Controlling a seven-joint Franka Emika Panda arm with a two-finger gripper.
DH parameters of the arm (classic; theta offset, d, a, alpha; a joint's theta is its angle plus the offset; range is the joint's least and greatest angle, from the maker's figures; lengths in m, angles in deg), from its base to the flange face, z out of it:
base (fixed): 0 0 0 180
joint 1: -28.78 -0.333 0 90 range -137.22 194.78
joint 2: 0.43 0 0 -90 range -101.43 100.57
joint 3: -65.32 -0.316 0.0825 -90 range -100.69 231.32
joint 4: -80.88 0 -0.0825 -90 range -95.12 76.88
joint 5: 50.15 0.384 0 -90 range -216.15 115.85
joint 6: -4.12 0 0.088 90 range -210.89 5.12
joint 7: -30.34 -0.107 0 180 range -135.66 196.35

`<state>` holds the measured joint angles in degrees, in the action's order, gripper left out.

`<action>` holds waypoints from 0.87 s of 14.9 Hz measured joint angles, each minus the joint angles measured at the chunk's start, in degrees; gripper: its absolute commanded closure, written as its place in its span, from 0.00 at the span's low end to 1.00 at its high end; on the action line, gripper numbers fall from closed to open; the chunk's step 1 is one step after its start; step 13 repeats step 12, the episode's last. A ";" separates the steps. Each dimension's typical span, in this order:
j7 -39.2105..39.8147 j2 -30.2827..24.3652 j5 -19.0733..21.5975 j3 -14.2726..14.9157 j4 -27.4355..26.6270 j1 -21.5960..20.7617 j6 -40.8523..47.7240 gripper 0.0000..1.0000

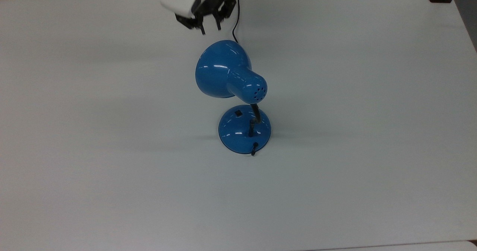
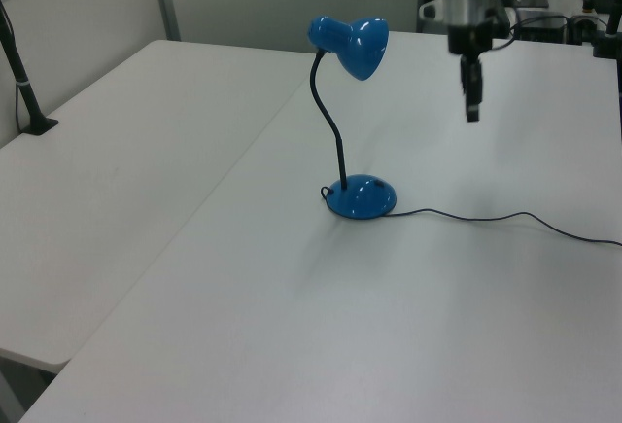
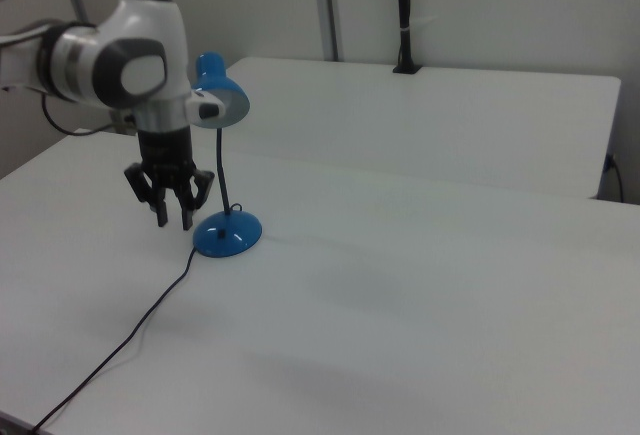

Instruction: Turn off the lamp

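The lamp (image 1: 244,132) stands on the table (image 1: 372,132), top view's centre.

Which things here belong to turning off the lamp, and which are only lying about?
Belonging to the job: glossy blue metal desk lamp, its small black switch, the gripper.

Only there: white table, black post at the far table edge.

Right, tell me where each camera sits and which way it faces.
Top view: high, looking steeply down at the lamp on the table; tool at the top edge.
Left view: looks across the table; lamp at centre, tool hanging clear.
Right view: opposite side; arm and tool beside the lamp.
All share lamp and tool.
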<state>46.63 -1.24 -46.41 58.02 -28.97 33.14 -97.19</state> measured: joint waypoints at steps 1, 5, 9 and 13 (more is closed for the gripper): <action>-1.26 -1.11 -0.58 0.10 0.82 0.02 1.19 0.00; -8.79 -2.55 -0.99 3.09 6.64 0.11 1.76 0.00; -10.28 -2.25 -2.14 5.05 11.00 1.38 1.65 0.00; -10.36 -2.08 -2.19 5.32 11.67 1.61 1.65 0.00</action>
